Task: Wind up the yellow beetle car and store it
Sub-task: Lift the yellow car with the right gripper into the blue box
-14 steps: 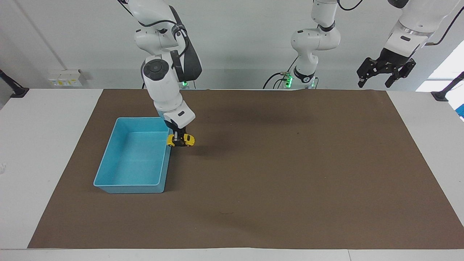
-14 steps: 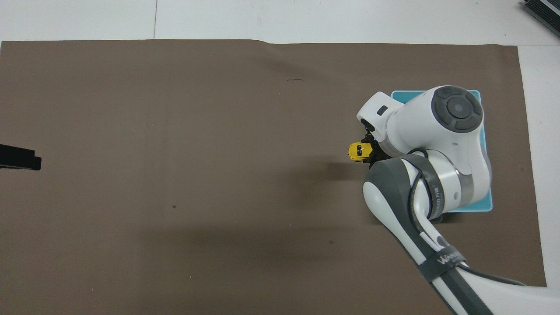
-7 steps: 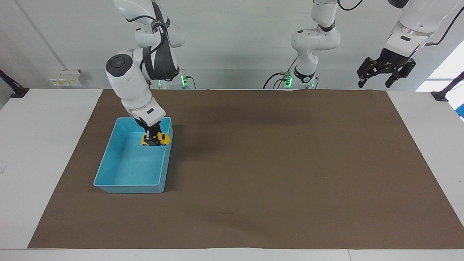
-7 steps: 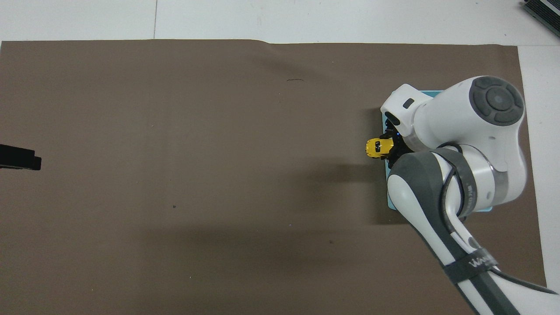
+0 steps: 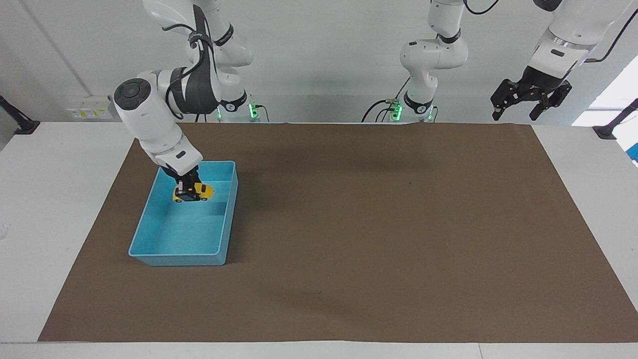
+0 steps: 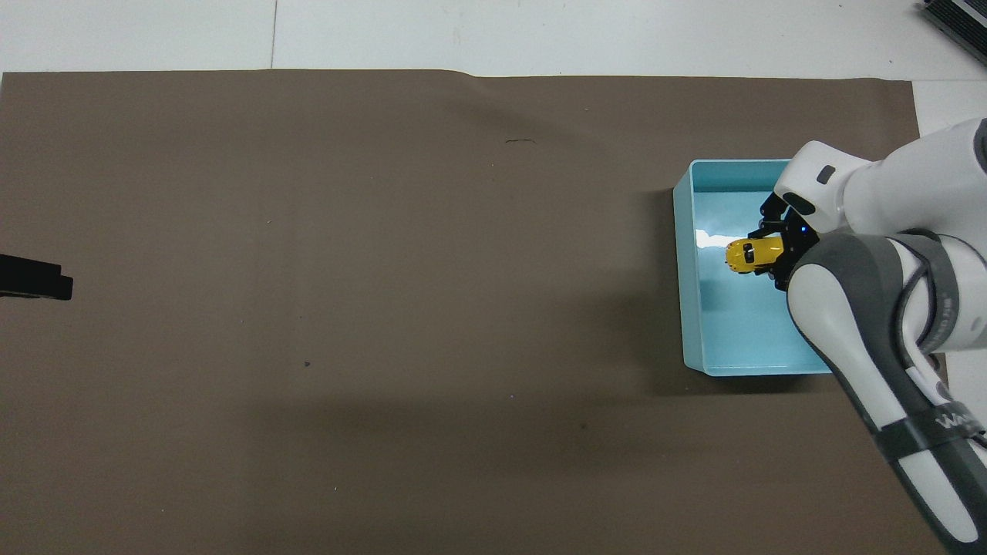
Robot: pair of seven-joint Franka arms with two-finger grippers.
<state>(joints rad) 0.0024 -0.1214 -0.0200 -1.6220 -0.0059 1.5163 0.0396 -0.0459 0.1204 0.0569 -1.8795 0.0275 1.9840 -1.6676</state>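
Looking across the table from the facing side, the right gripper hangs low over the blue tray, its fingers clamped on the yellow beetle car, which sits in the air above the tray floor about midway between its robot side and its far side, not yet resting on it as far as I can judge. The car's long axis runs roughly along the table's length, one end poking out from the fingers toward the left arm's end. The left gripper waits high up, over the table edge at its own end, jaws spread wide and holding nothing, well apart from the tray. From overhead, the yellow beetle car shows inside the tray's outline, between the tray wall toward the left arm's end and the right gripper, whose black fingers grip the car by its end toward the arm. The tray stands at the right arm's end of the brown mat. What remains, I'd say, is straight down: the floor lies directly beneath the car, so a short descent and a release should store it.
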